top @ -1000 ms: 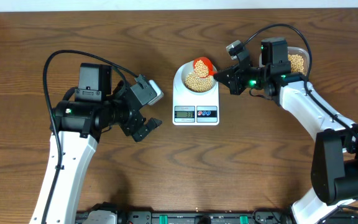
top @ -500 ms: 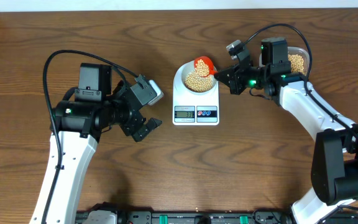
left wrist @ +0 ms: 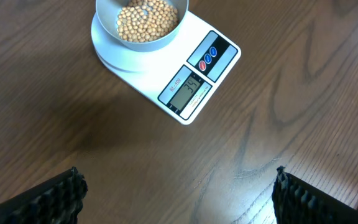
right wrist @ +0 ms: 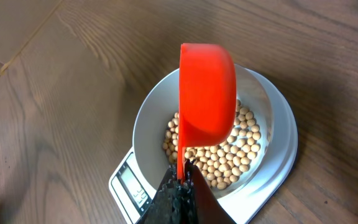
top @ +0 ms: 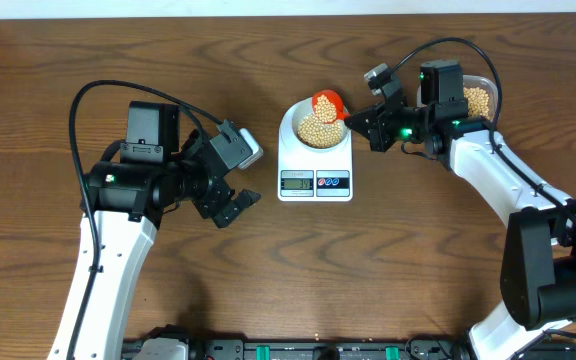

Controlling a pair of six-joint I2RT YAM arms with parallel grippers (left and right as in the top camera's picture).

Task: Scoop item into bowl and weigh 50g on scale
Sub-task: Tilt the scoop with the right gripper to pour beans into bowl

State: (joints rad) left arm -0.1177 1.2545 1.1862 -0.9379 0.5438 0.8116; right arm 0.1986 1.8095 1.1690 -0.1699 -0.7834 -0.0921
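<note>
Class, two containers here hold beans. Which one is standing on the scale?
The round pale bowl, on the white scale with the red scoop tipped over it. The clear rectangular tub stands off the scale, on the table.

Changes logged: none. Across the overhead views, no shift is recorded for the red scoop [top: 326, 101], the bowl [right wrist: 149, 122], or anything else.

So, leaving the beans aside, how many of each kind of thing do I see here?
Grippers: 2 (left gripper, right gripper)
Scale: 1
Bowl: 1
Red scoop: 1
Clear tub: 1
Total: 6
</note>
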